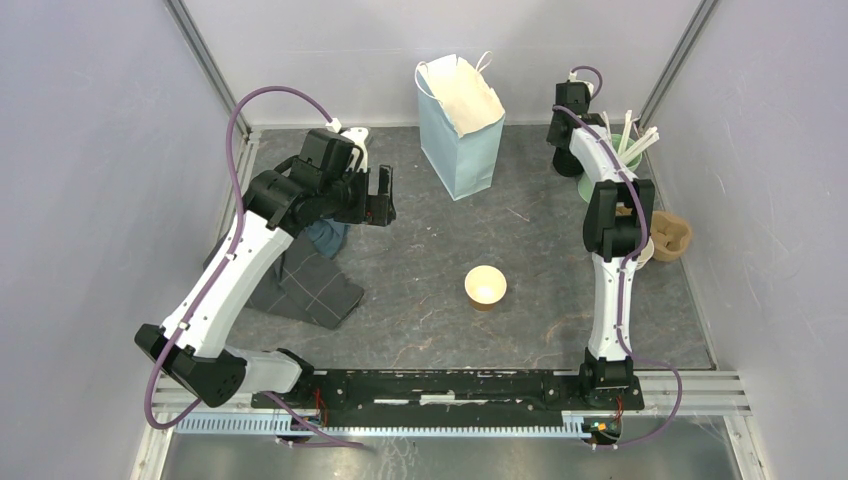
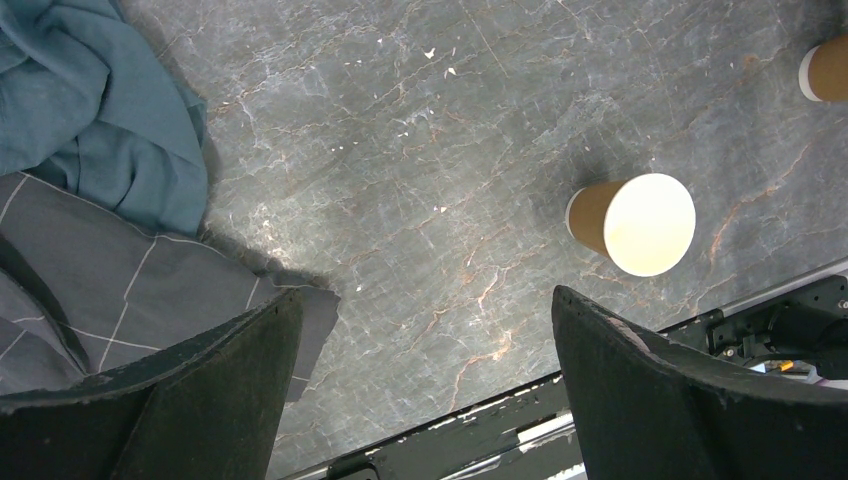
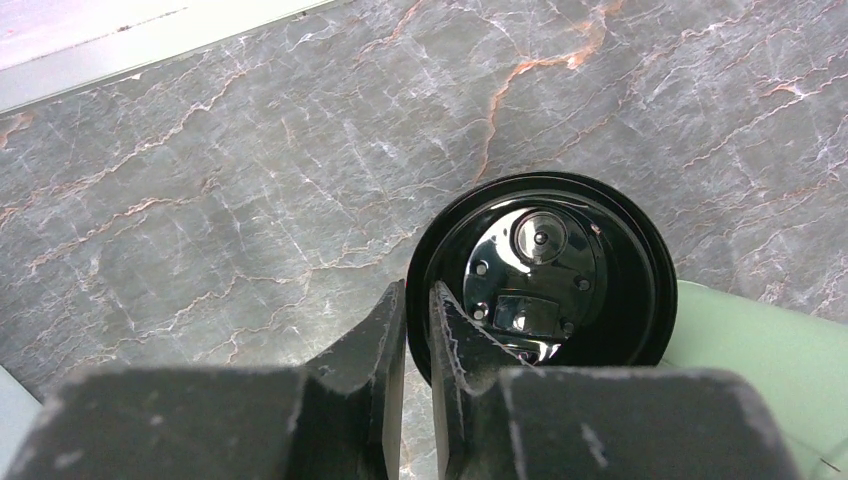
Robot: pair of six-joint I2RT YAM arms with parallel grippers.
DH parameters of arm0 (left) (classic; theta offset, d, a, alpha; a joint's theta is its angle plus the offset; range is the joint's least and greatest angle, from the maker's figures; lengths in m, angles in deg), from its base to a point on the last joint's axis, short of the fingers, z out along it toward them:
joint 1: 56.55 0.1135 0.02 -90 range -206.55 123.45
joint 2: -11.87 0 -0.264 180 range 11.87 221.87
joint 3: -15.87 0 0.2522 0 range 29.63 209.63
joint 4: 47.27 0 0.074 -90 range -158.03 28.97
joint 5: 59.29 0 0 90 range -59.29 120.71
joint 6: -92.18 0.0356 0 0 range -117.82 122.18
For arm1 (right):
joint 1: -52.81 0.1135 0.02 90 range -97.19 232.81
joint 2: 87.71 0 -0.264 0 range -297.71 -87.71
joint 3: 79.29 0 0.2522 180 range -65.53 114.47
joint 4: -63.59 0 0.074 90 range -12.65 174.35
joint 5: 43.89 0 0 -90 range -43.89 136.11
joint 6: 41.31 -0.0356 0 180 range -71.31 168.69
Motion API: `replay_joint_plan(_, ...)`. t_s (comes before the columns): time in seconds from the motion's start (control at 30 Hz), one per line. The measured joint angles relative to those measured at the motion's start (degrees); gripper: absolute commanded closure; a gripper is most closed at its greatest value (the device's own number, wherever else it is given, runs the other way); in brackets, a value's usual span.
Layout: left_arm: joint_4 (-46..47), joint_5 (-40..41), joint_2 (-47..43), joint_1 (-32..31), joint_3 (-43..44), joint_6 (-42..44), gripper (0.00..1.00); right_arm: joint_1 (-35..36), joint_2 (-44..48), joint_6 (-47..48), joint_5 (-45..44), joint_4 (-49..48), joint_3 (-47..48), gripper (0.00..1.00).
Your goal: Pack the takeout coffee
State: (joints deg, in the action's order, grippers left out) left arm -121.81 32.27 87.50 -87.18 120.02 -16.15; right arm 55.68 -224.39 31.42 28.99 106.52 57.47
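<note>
The takeout coffee's brown paper cup [image 1: 485, 286] stands upright and lidless mid-table, also in the left wrist view [image 2: 635, 222]. A round black lid [image 3: 545, 270] tops a stack of lids at the back right. My right gripper [image 3: 418, 288] points down over it. Its fingers stand either side of the lid's left rim, closed to a narrow gap on it. In the top view the right gripper [image 1: 562, 130] hides the lid. My left gripper [image 1: 380, 200] hangs wide open above the table left of centre, with nothing between its fingers [image 2: 250, 380].
A light blue paper bag [image 1: 460, 125] stands open at the back centre. A green holder [image 1: 625, 150] with white sticks sits beside the lid. Stacked paper cups [image 1: 645, 250] and a pulp carrier [image 1: 672, 235] stand right. Grey and blue cloths [image 1: 305, 285] lie left.
</note>
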Motion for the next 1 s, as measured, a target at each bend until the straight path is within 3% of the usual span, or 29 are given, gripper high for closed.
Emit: replay_joint_plan(1.0, 0.04, -0.46, 0.00, 0.00, 0.00, 0.00, 0.00, -0.15, 0.22, 5.68, 0.83, 0.46, 0.00, 0.99)
